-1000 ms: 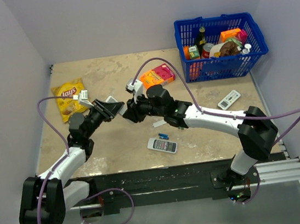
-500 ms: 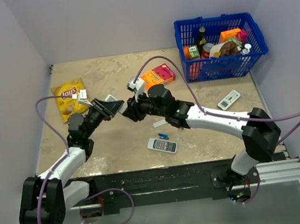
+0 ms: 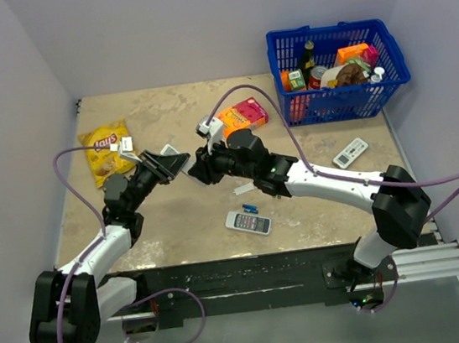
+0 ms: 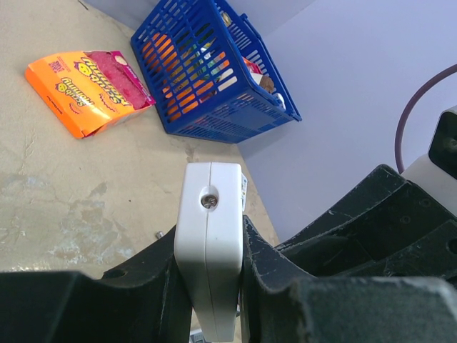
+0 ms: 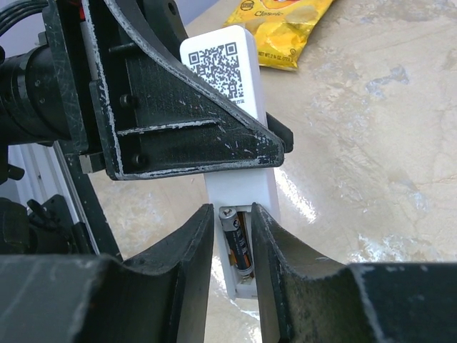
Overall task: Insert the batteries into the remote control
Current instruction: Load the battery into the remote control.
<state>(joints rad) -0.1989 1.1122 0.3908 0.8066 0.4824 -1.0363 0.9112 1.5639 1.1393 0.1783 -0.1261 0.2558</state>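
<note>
Seating a cell in the open bay looks like the step in hand.

Position: remote control [image 5: 223, 68] is held off the table [image 3: 184, 213], in the air between the two arms and near the orange box [image 3: 240, 116]. Its open battery bay faces the right wrist camera.

Left gripper [image 4: 211, 246]: jaws clamped on the remote's slim body, one pad pressing each side. The grip sits clear of the bay.

Right gripper [image 5: 233, 216]: jaws a narrow gap apart, straddling the bay end. One battery [image 5: 237, 246] shows in that gap, lying lengthwise in the bay. Cannot tell whether the pads pinch it or only flank it. A second cell lies on the table.

Handling, remote (judgement):
- Light, rigid plastic shell with smooth faces.
- Likely to slide or pivot in the clamp if pushed hard along its length.
- Best hold is across the mid-body, as now, leaving the bay free.

Handling, battery (judgement):
- Small, stiff and heavy for its size, with a slick round barrel that will roll or squirt out of a loose pinch.
- Take it across the middle of the barrel with both ends free.
- Expect the contact spring to push back, so press in at an angle, spring end first.

Risk: the thin bay walls could flex under a misaligned push.
</note>
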